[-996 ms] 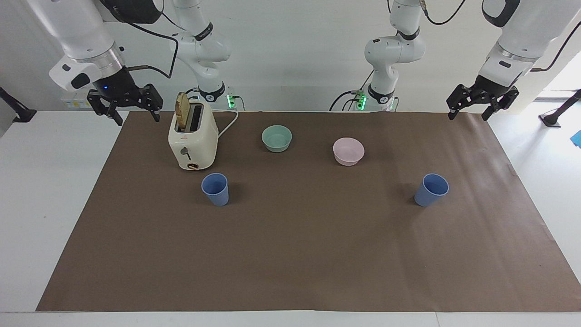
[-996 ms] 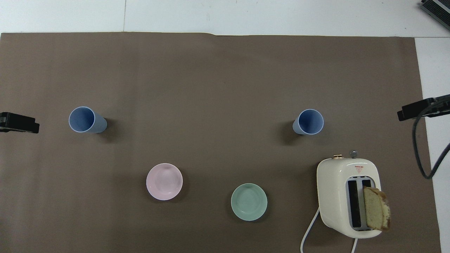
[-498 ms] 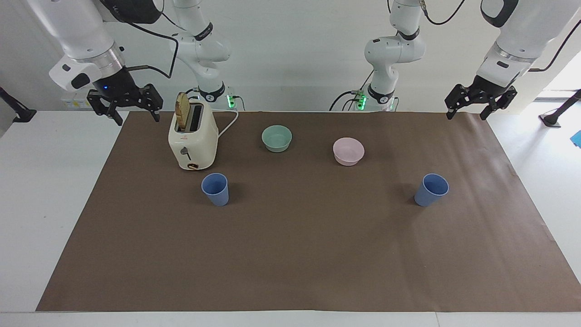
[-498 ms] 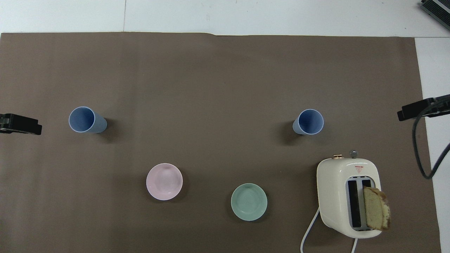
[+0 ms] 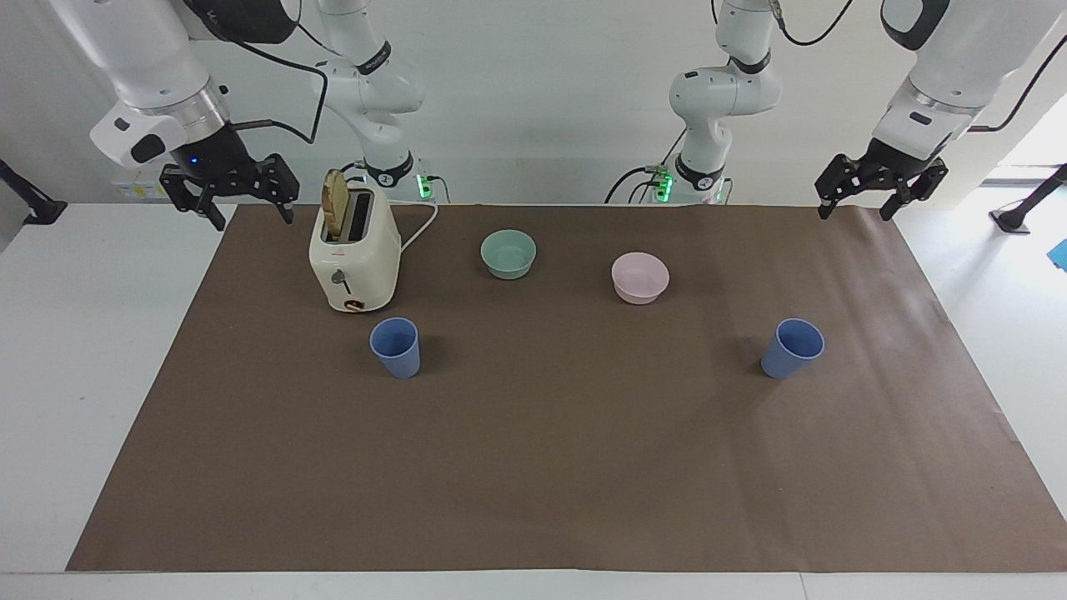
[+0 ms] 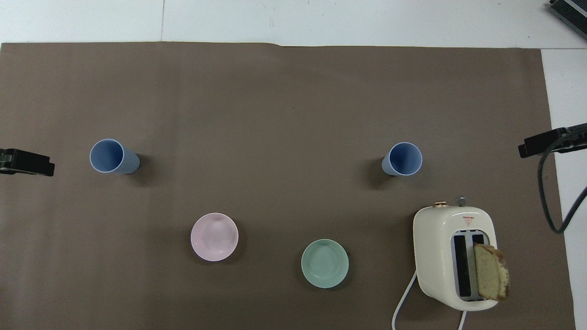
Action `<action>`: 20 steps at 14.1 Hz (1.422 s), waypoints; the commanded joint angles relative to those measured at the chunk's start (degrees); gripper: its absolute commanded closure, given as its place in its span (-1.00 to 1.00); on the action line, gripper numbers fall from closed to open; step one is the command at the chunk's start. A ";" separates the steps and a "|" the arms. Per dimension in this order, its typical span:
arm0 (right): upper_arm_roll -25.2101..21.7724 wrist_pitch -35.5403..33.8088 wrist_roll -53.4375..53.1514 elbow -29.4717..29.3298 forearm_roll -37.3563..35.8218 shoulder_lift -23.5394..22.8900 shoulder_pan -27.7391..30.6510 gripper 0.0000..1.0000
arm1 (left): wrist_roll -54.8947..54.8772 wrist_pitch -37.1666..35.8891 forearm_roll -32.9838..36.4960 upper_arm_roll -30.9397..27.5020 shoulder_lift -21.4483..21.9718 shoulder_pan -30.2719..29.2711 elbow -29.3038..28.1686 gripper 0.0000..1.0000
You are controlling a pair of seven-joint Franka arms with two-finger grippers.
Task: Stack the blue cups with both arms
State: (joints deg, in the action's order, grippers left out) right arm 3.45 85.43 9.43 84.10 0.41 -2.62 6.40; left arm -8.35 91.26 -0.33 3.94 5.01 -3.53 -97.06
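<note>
Starting at the fingers: your left gripper (image 5: 880,192) has its two black fingers spread wide with nothing between them, and it hangs in the air over the middle of the brown mat's side at the left arm's end of the table. Your right gripper (image 5: 229,193) is the same story, fingers splayed wide and empty, hanging over the mat's edge at the right arm's end, just beside the toaster (image 5: 353,254). In the overhead view you only catch a black tip of each at the frame edges, the left gripper (image 6: 26,162) and the right gripper (image 6: 545,142).

Moving outward, both blue cups sit upright on the mat, well apart from each other and from either gripper. One blue cup (image 5: 396,347) stands just in front of the toaster, a bit farther from the robots than it. The other blue cup (image 5: 792,347) stands toward the left arm's end, about as far out from the robots as the first one. So no stacking done yet.

Between the cups and nearer to the robots you've got a green bowl (image 5: 508,253) and a pink bowl (image 5: 640,277), both empty. The toaster has a slice of bread (image 5: 335,202) sticking up out of one slot, and its white cord (image 5: 419,229) trails off toward the robots.
</note>
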 commanded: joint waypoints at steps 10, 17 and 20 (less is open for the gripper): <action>0.51 0.88 -1.08 1.68 0.20 1.38 0.46 -1.00 | -9.32 24.47 -3.44 -0.51 -3.68 -3.94 -16.66 -1.00; 0.51 0.88 -1.08 1.68 0.20 1.38 0.46 -1.00 | -9.23 33.98 -3.53 -0.42 -12.03 -3.15 -17.73 -0.69; 0.51 0.88 -1.08 1.68 0.20 1.38 0.46 -1.00 | -9.14 38.98 -3.53 -0.42 -13.27 -3.23 -20.35 -0.57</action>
State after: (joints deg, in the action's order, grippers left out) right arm 3.45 85.43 9.43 84.10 0.41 -2.62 6.40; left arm -16.71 126.37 -3.00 3.87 -8.68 -6.98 -114.76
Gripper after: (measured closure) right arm 0.000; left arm 0.194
